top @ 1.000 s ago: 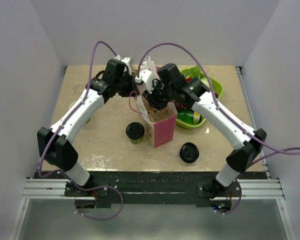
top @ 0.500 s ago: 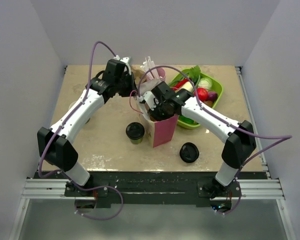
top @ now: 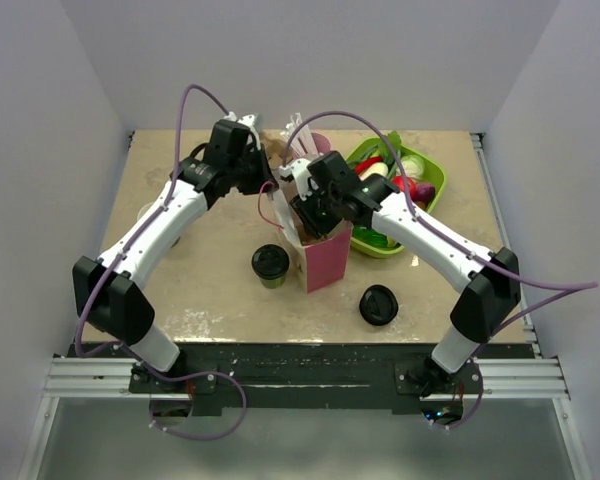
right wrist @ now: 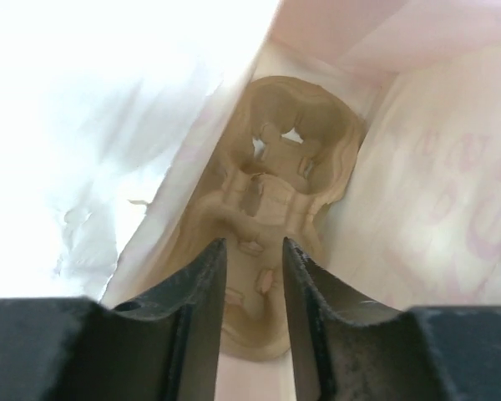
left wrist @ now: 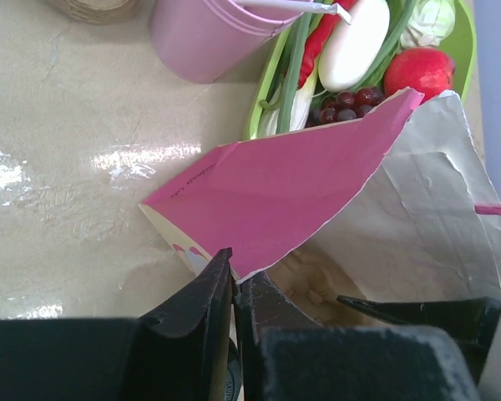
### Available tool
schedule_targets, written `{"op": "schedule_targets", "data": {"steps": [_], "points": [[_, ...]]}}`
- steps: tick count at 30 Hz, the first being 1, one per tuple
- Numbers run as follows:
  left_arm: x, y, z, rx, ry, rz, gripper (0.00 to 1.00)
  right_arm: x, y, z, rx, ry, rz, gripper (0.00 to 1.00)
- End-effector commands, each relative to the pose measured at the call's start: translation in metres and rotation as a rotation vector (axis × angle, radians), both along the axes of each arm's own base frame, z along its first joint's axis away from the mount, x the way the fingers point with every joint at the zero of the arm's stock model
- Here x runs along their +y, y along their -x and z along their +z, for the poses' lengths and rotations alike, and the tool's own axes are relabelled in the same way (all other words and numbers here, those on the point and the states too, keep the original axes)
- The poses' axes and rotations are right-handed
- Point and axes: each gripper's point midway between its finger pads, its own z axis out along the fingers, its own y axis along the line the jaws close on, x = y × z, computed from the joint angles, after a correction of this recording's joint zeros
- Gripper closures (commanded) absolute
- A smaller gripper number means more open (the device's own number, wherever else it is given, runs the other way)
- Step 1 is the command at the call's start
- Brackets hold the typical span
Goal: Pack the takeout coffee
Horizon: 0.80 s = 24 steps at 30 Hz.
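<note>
The takeout coffee (top: pixel 270 264), a small olive cup with a black lid, stands on the table just left of the pink bag (top: pixel 327 262). My left gripper (left wrist: pixel 232 277) is shut on the bag's pink rim (left wrist: pixel 275 200) and holds that side out. My right gripper (right wrist: pixel 254 261) is open inside the bag's mouth, seen from above at the right gripper (top: pixel 315 212). Beyond its fingers, a brown pulp cup carrier (right wrist: pixel 288 159) lies on the bag's floor. Nothing sits between the right jaws.
A loose black lid (top: pixel 377 305) lies right of the bag near the front. A green tray (top: pixel 432 180) of vegetables stands behind and right of the bag. A pink cup (left wrist: pixel 202 38) stands at the back beside it. A cup's white rim (top: pixel 147 213) peeks from under the left arm.
My right gripper has moved down into the bag's mouth and opened slightly. The left gripper has tightened on the bag's rim and stayed in place. The coffee has not moved.
</note>
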Motion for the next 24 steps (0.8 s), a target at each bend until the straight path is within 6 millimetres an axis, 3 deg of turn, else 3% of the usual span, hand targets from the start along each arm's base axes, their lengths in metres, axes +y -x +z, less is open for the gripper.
{"op": "schedule_targets", "data": {"steps": [1,3,6,9,11,13,15,16,18,20,21,22,23,24], "points": [[-0.003,0.007,0.029,-0.067,0.090,0.006,0.91,-0.010,0.003,-0.015,0.066,-0.009,-0.118,0.66],[-0.002,0.008,0.029,-0.068,0.089,0.009,0.91,-0.017,0.004,-0.026,0.071,0.016,-0.146,0.66],[0.000,0.008,0.029,-0.064,0.085,0.027,0.91,-0.020,-0.001,-0.016,0.026,-0.003,-0.173,0.65],[0.003,0.005,0.027,-0.061,0.072,0.046,0.90,-0.017,-0.012,0.024,-0.085,-0.077,-0.169,0.62],[0.003,0.003,0.023,-0.050,0.062,0.051,0.87,-0.018,-0.019,0.068,-0.190,-0.153,-0.181,0.51],[0.002,0.001,0.022,-0.044,0.062,0.053,0.81,-0.016,-0.021,0.099,-0.261,-0.223,-0.176,0.40],[0.000,0.000,0.024,-0.049,0.069,0.045,0.77,-0.012,-0.008,0.131,-0.299,-0.312,-0.120,0.32],[-0.001,0.000,0.027,-0.055,0.072,0.042,0.70,-0.010,-0.006,0.142,-0.336,-0.332,-0.077,0.30],[-0.001,-0.001,0.033,-0.067,0.076,0.043,0.60,-0.004,0.017,0.166,-0.341,-0.423,0.010,0.16],[-0.002,0.001,0.039,-0.082,0.085,0.024,0.44,-0.003,0.035,0.194,-0.361,-0.514,0.062,0.02],[-0.002,0.003,0.041,-0.086,0.090,0.020,0.37,-0.002,0.041,0.202,-0.351,-0.554,0.067,0.02],[-0.001,0.005,0.048,-0.104,0.099,0.020,0.22,-0.003,0.049,0.215,-0.371,-0.588,0.090,0.02],[0.000,0.006,0.052,-0.115,0.100,0.021,0.16,-0.004,0.056,0.220,-0.375,-0.610,0.113,0.02],[0.002,0.007,0.054,-0.123,0.099,0.027,0.11,-0.004,0.077,0.234,-0.381,-0.664,0.196,0.02]]}}
